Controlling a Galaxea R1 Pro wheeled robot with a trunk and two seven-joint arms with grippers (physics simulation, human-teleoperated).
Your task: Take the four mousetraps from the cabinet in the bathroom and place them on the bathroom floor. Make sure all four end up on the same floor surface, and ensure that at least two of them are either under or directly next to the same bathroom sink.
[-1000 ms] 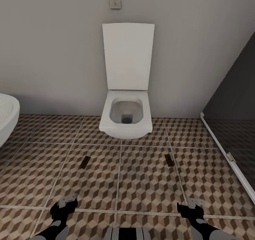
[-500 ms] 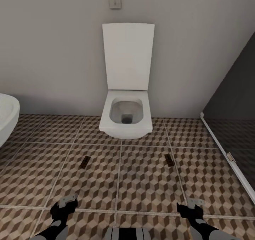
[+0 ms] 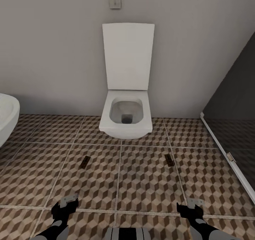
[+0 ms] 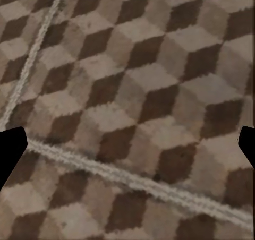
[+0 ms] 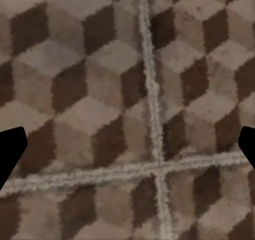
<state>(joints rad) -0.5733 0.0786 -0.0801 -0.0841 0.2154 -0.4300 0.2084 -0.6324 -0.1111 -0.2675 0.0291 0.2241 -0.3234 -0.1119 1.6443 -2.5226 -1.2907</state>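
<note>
While both arms hang low at the bottom edge of the head view, two mousetraps lie flat on the bathroom floor (image 3: 148, 183) in front of the toilet (image 3: 126, 121). The first mousetrap (image 3: 85, 161) sits left of centre, the second mousetrap (image 3: 169, 160) right of centre, well apart from each other. A white basin (image 3: 7, 121), apparently the sink, juts in at the left edge; neither trap lies under it or just beside it. A dark shower screen (image 3: 233, 102) fills the right side. The left gripper (image 3: 66, 206) and the right gripper (image 3: 189, 207) both stand wide apart and hold nothing; each wrist view shows bare patterned tile between the fingertips. By judgement the task is about half done: two traps are down, two remain to be fetched, and the sink condition looks unmet.
</note>
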